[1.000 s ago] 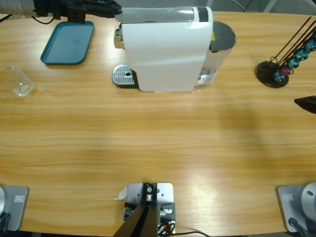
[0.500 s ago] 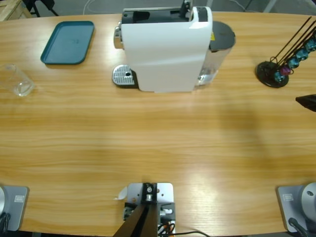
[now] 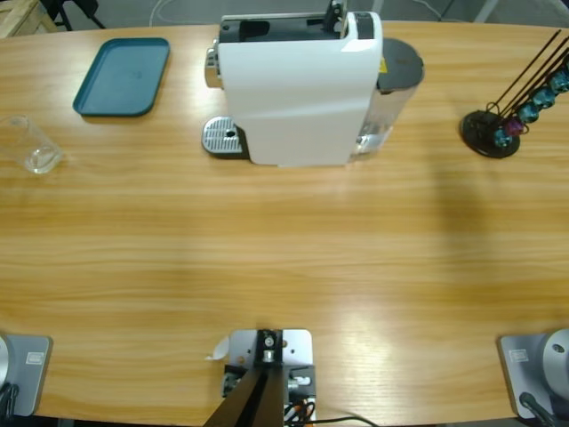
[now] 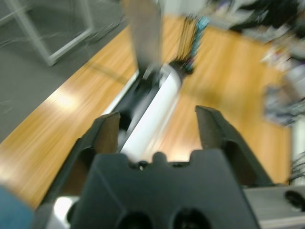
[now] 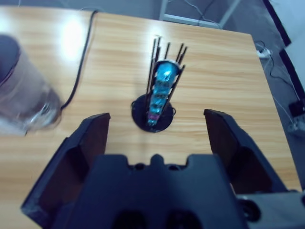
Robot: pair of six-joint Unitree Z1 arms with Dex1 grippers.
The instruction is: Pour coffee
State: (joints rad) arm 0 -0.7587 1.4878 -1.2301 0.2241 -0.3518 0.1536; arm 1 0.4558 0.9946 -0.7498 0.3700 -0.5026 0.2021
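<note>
The white coffee machine [image 3: 298, 89] stands near the far edge of the bench [image 3: 284, 258], its lid raised so the dark slot on top shows, and its round metal drip tray [image 3: 224, 137] has no cup on it. The empty glass [image 3: 31, 145] sits well apart, near the bench's left edge, just below the blue tray [image 3: 123, 76]. A black capsule stand [image 3: 511, 111] with blue and purple pods is off to the machine's right.

Neither arm appears in the high view. The left claw [image 4: 157, 126] hangs to the left of the machine with its jaws spread, looking down along the white body and the open top; it holds nothing. The right claw [image 5: 157, 126] is also spread and empty, facing the capsule stand [image 5: 157, 102] from a distance, with the machine's clear water tank [image 5: 21, 95] at the side of its view.

Judging from this layout, the task is at its loading stage: the machine is open but no pod is in hand and no cup is placed. The next move likely calls for the right claw to move in to the stand, line its jaws up around one pod and pinch it without knocking the thin rods, while the glass must yet be carried to the drip tray under the spout.
</note>
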